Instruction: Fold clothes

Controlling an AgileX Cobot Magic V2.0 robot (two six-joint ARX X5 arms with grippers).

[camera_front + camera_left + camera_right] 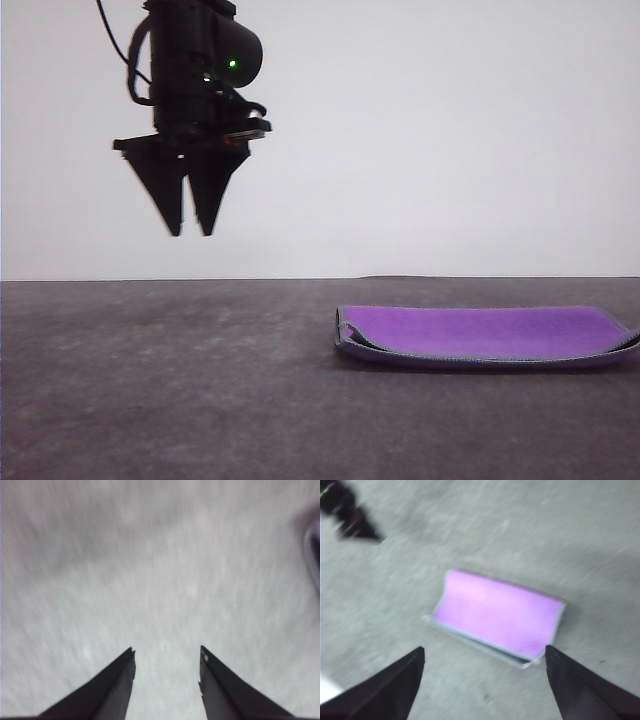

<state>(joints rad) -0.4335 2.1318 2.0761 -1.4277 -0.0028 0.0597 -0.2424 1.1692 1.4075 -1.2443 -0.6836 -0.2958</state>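
I have the grey table (pixel 150 380) in front of me, and on its right side lies the cloth (pixel 480 335), already doubled over once with the purple face up and the grey stitched edging showing along the near edge. In the right wrist view the cloth (pixel 497 615) reads as a narrow rectangle, one end curling up a little. I judge one fold is done and the piece is either finished or waiting for a second fold across its length.

My left gripper (pixel 193 230) hangs high above the table's left side, well apart from the cloth, fingers slightly parted and holding nothing. My right gripper (pixel 482 652) hovers off to the side of the cloth, fingers spread wide and empty.

For another fold, I would lower the right gripper to the curled end and pinch both layers.
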